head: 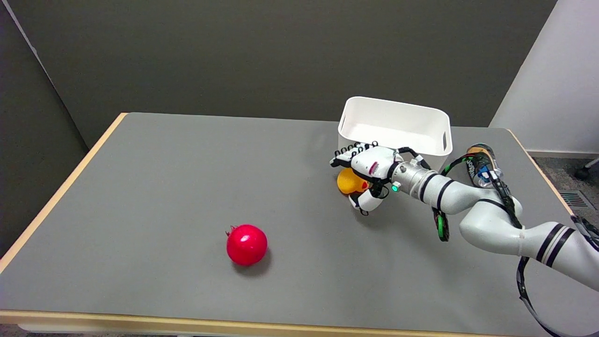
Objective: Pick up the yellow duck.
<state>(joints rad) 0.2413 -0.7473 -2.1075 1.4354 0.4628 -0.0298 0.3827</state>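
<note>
Yellow duck [350, 181] cupped by the right hand [366, 174]!
Whether it is truly gripped cannot be told; white bin [394, 122] just behind.

The white bin [395, 125] stands just behind the right hand [369, 171], walling off the far side. A can [484, 164] lies just behind the arm. Leftward the grey table [187, 187] spreads bare; the red pomegranate [246, 244] sits well apart, nearer the front edge.

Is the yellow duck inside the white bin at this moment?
No. The yellow duck sits on the grey table in front of the white bin, with the right hand around it.
</note>
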